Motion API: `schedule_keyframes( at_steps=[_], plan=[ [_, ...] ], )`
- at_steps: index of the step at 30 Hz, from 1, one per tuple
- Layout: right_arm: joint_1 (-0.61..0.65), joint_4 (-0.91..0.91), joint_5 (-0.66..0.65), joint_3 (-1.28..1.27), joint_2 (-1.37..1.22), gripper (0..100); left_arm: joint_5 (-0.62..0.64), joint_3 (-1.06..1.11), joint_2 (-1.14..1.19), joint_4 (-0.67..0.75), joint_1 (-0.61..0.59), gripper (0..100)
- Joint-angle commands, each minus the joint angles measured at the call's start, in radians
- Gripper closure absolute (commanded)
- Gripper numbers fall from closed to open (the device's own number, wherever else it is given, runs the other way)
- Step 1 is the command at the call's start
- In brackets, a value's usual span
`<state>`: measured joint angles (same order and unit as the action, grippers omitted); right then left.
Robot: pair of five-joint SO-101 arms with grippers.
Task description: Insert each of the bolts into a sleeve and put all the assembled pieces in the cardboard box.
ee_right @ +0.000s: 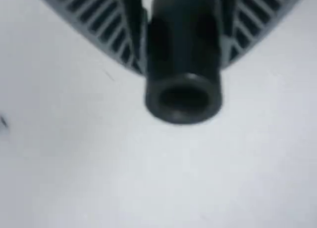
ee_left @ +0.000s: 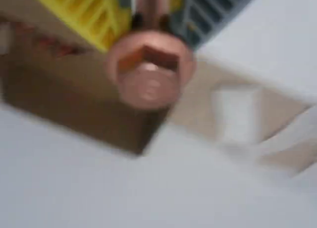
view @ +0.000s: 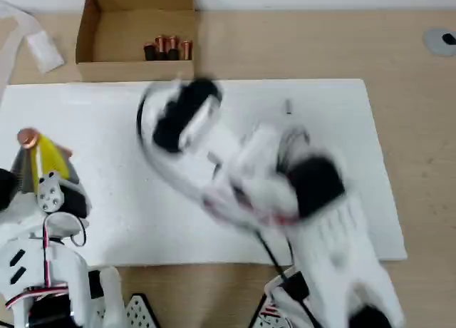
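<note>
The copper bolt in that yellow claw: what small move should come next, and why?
Probably swing the left gripper toward the right gripper: it holds the copper bolt, the other a black sleeve whose bore is empty, and they sit apart.

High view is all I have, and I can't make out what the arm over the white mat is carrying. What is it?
Observer: A black plastic-looking tubular sleeve, clamped in the right end effector.
Operator: Anything inside it?
Observer: No, the open bore facing the right wrist camera looks empty.
Operator: And the copper disc at the other arm?
Observer: That is the head of a copper-coloured hex-head flanged bolt; the left end effector grips its shank, head outward.
</note>
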<state>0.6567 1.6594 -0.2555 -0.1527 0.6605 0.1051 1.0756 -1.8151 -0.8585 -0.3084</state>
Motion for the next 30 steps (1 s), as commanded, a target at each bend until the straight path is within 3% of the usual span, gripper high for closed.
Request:
schedule_keyframes(
  at_steps=[1, 7, 11, 23, 30],
  plan=[
    [0.053, -0.238, 0.020, -0.351, 0.308, 98.9, 0.009, -0.080, -0.004, 0.068, 0.150, 100],
    [0.061, -0.713, 0.032, -0.937, 0.694, 98.9, 0.014, -0.117, -0.004, 0.071, 0.311, 100],
    [0.061, -0.881, 0.167, -1.141, 0.805, 98.9, 0.015, -0.164, -0.002, 0.066, 0.396, 100],
    [0.101, -1.234, 0.519, -1.175, 0.750, 98.9, 0.051, -0.272, 0.130, 0.066, 0.680, 100],
    [0.163, -1.290, 0.534, -1.173, 0.694, 98.9, 0.051, -0.348, 0.252, 0.075, 0.738, 100]
  ],
)
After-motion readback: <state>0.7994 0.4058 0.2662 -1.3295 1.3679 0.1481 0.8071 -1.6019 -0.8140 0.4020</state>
